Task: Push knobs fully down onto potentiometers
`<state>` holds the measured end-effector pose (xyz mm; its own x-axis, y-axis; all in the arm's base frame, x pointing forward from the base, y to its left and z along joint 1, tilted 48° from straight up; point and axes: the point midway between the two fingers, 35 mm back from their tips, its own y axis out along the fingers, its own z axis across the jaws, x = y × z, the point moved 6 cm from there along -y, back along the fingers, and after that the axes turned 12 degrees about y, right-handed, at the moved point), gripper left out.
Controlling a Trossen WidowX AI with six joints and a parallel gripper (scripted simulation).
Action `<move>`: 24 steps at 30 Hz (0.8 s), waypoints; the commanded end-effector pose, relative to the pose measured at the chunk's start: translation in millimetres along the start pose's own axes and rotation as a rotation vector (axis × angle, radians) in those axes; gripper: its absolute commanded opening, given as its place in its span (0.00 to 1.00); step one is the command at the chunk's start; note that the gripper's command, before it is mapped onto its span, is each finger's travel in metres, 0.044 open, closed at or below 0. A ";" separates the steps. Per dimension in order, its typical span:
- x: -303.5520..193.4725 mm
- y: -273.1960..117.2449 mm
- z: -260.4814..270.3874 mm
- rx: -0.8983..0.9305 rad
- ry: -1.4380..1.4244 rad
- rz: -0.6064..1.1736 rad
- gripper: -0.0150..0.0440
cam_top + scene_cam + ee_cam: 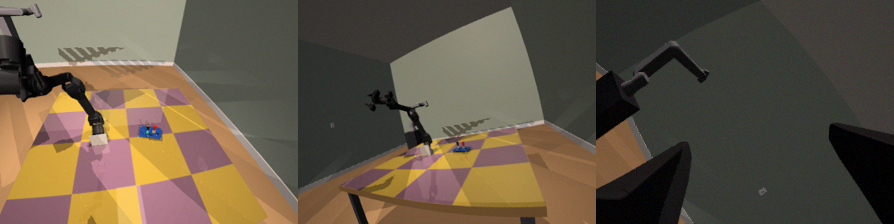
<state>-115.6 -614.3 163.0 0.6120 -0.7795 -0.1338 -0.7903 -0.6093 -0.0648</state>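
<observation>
A small blue circuit board (151,133) (461,150) stands near the middle of the table. Two knobs rise from it, a dark green one (147,129) on the left and a red one (155,128) (462,142) on the right. How far down each knob sits is too small to tell. My gripper (98,139) (425,150) (761,140) is raised high, well to the left of the board and clear of it. Its fingers are wide open with nothing between them. The wrist view shows mostly the dark wall, not the board.
The table (168,160) (490,176) has a yellow and purple checkered top. The arm's base (12,76) stands at the back left. A grey bracket (671,55) shows in the wrist view. The table's right edge runs close to the wall.
</observation>
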 end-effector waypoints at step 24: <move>114.5 -163.8 42.8 0.359 -0.078 -0.614 0.25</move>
<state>51.7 -608.0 124.3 0.9266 -0.3690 -0.0730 -0.3662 -0.8405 -0.3993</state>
